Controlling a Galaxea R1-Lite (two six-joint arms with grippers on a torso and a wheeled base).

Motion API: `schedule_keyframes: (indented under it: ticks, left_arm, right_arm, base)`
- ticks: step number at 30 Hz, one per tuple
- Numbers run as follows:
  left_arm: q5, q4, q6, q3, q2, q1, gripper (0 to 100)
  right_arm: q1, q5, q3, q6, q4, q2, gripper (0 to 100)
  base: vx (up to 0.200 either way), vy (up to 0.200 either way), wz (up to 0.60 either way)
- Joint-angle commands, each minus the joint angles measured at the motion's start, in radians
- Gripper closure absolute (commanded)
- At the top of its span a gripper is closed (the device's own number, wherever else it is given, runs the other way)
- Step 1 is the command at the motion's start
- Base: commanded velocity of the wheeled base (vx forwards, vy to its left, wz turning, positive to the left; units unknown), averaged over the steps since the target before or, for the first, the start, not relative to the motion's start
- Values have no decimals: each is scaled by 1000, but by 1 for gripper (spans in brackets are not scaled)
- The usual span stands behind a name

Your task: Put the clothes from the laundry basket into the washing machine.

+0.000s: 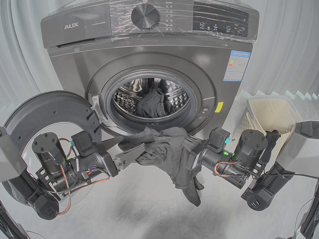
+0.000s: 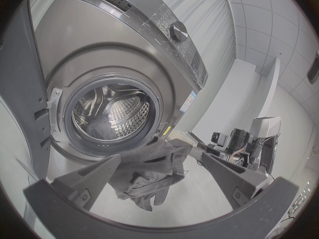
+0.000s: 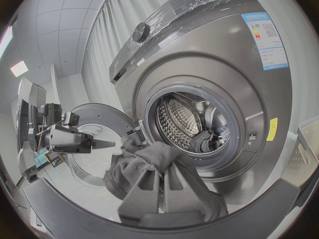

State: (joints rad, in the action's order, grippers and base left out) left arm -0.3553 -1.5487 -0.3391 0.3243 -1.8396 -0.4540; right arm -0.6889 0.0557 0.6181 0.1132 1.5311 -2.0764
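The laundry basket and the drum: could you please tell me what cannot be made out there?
- Laundry basket, head view: its floor is hidden by the right arm, so any remaining clothes cannot be told.
- Dark clothes in the drum, head view: one piece or several, too bunched to tell.
- Held dark garment, head view: its type; folds hide its shape.

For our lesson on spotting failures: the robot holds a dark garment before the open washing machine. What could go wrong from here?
1. Only the right gripper clamps the dark garment; the left gripper is open, so the cloth might slip.
2. Its tail hangs below the drum opening's rim and could snag there or stay outside.
3. The open door stands close beside the left gripper and may get bumped.
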Motion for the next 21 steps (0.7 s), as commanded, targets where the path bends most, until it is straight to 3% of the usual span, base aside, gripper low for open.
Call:
schedule_keyframes:
  ticks: [1,8,15,21]
  left_arm:
    - [-2,1,2,-31,-9,0,0]
    - [6,-1,19,-85,-79,2,0]
    - [3,-2,89,-94,-164,51,0]
    - [1,-2,109,-85,-214,64,0]
  right_arm:
    - [22,-1,5,0,0,16,100]
    - [32,-1,12,2,6,21,100]
    - [32,1,42,2,4,44,100]
    - [31,4,68,2,4,62,100]
  base:
    - [0,0,0]
    - [0,0,0]
    - [0,0,0]
    - [0,0,0]
